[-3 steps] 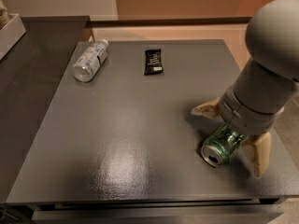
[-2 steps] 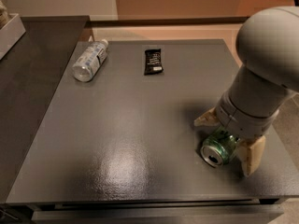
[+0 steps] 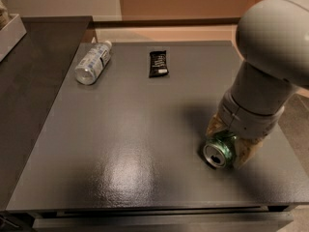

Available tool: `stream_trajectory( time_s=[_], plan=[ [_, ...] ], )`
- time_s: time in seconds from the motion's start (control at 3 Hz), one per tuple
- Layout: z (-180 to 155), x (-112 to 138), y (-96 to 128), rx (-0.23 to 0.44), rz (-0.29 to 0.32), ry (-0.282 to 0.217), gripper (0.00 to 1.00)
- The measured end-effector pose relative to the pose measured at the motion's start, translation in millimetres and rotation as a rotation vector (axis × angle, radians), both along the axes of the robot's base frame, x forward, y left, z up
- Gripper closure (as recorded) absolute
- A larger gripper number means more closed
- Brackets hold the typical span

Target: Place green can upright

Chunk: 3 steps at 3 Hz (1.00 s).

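The claw [image 3: 227, 145] is closing on the green can [image 3: 215, 154] lying between its jaws, likely light, thin-walled and slippery, best held gently across its middle.

Dim, table [image 3: 120, 115] glare, end effector [image 3: 231, 141] shadowing can [image 3: 217, 154]

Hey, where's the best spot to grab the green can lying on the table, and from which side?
Grip the green can across its curved body, from above: it lies on its side, silver top toward the camera. The end effector sits right over it.
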<state>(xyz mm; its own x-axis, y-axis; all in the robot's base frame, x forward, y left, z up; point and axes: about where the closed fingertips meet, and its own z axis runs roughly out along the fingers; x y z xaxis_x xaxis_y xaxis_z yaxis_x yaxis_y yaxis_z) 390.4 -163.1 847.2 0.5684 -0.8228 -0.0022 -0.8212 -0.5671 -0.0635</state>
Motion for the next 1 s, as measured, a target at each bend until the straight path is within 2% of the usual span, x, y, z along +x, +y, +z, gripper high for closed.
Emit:
stream_trajectory(
  time_s=[0.33,0.67,1.0],
  plan=[
    [12.1,8.1,6.8,0.017,-0.051,0.008,0.88],
    [26.9,24.6,12.9,0.124,-0.2,0.033,1.0],
    [41.1,43.3,16.0,0.312,-0.384,0.063,1.0]
  ],
)
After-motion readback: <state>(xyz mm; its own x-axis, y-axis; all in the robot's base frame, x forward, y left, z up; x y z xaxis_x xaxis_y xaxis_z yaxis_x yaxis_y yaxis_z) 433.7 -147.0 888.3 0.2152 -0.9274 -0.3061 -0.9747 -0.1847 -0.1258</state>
